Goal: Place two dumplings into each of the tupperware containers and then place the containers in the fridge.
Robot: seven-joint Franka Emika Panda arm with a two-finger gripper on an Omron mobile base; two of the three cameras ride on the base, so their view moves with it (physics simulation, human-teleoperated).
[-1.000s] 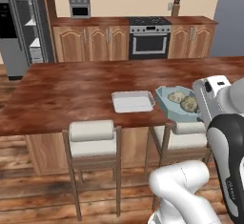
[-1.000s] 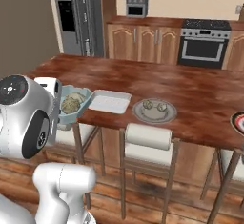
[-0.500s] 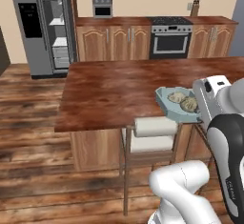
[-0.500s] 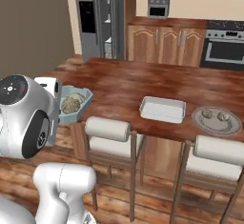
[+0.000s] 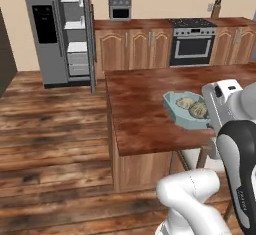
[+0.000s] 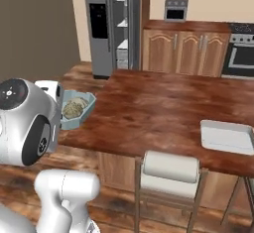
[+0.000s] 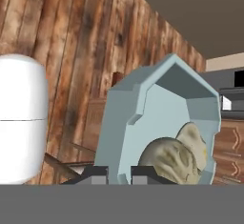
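Note:
A light blue octagonal tupperware container (image 5: 184, 114) hangs over the island's left end, at its near corner, with two dumplings (image 5: 192, 106) in it. My gripper (image 7: 119, 174) is shut on its near rim. In the hand view the container (image 7: 157, 104) tilts away from me, and the dumplings (image 7: 174, 158) lie against its near wall. From the right base view the same container (image 6: 84, 109) sits just beyond my white hand. The white rectangular container (image 6: 227, 137) rests on the island top at the right. The fridge (image 5: 52, 29) stands at the back left, its right side open on white shelves.
The wooden island (image 5: 145, 114) reaches from the middle to the right. A padded stool (image 6: 171, 170) stands at its near side. Oven (image 5: 192, 49) and wood cabinets (image 5: 130, 46) line the back wall. Bare wooden floor (image 5: 55, 129) lies between the island and the fridge (image 6: 106, 26).
The whole picture has shifted: the base has driven left along the island, bringing the fridge closer. The blue container stays held in my gripper with both dumplings inside.

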